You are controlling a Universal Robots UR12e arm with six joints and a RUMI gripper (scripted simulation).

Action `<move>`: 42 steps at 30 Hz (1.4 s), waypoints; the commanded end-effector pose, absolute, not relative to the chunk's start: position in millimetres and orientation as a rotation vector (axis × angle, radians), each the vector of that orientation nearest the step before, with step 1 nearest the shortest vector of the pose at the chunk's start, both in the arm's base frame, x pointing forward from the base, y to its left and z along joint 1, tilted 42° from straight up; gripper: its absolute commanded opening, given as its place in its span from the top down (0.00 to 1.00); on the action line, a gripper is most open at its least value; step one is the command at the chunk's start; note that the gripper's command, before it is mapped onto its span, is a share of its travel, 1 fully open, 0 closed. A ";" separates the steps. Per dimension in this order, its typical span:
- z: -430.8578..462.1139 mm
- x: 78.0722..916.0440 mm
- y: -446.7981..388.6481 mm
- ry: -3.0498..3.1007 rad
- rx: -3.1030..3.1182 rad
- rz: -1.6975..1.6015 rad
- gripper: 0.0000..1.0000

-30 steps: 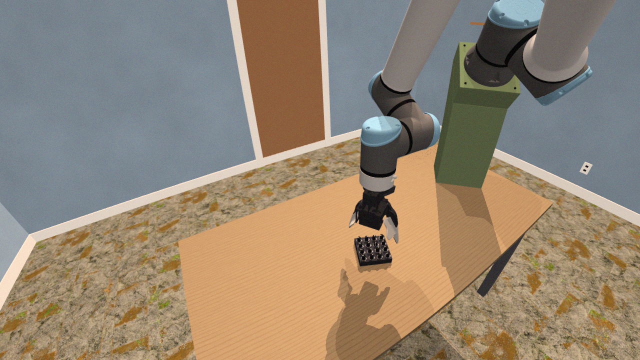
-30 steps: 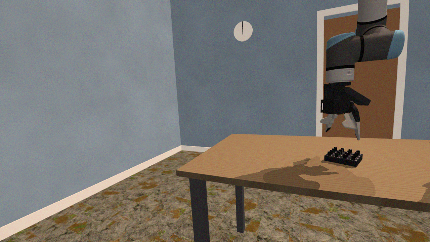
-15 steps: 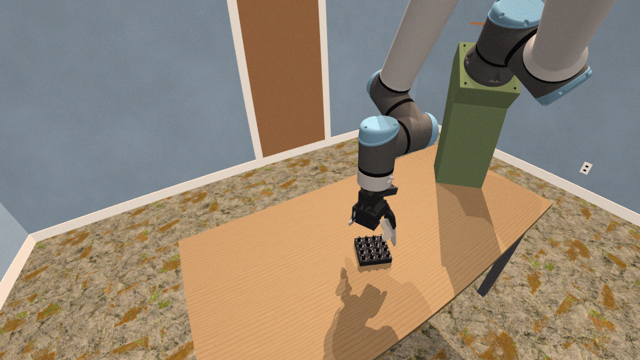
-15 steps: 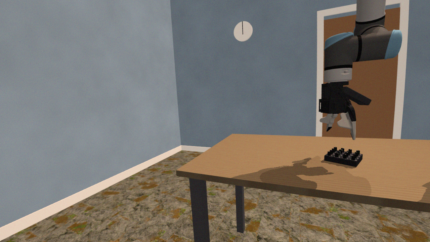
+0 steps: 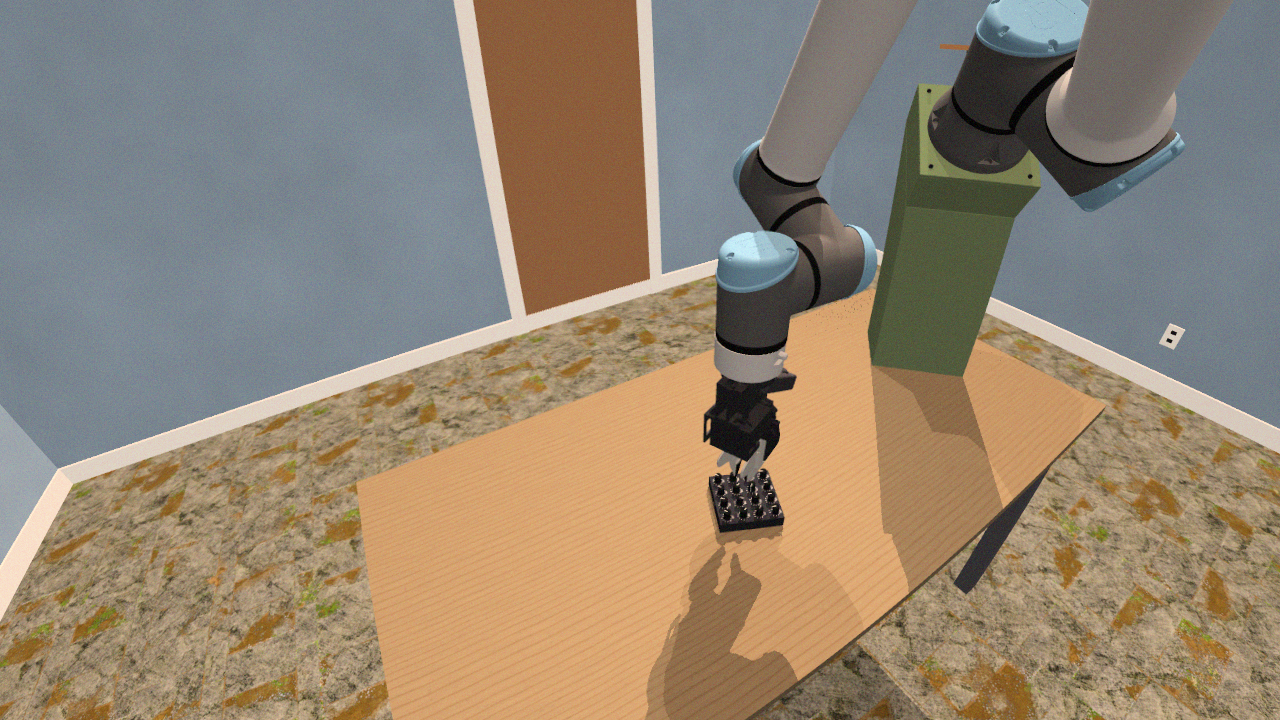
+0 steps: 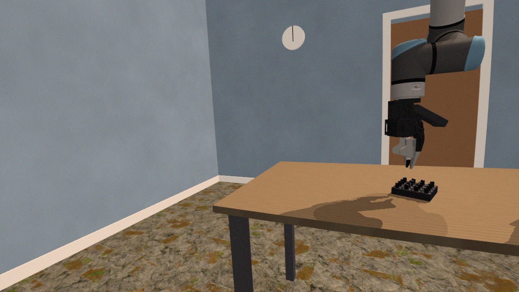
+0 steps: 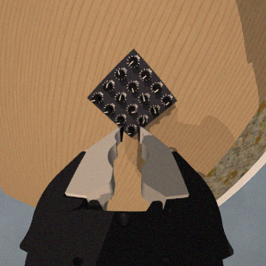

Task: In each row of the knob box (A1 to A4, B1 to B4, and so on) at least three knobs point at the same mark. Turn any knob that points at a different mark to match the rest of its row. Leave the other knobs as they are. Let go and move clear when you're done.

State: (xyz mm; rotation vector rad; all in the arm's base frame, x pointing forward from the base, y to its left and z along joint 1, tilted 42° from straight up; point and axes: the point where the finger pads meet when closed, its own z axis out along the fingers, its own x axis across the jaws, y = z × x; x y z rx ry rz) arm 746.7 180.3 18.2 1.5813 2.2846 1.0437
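Knob box (image 5: 746, 501) on wood table (image 5: 537, 555)

Wall clock (image 6: 293, 37), brown door (image 6: 449, 108)
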 end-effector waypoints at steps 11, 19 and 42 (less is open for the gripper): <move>18.6 746.9 180.1 2.284 1.581 1.044 0.89; 18.6 746.9 180.1 2.284 1.581 1.044 0.89; 13.5 750.4 183.2 2.284 1.581 1.044 0.89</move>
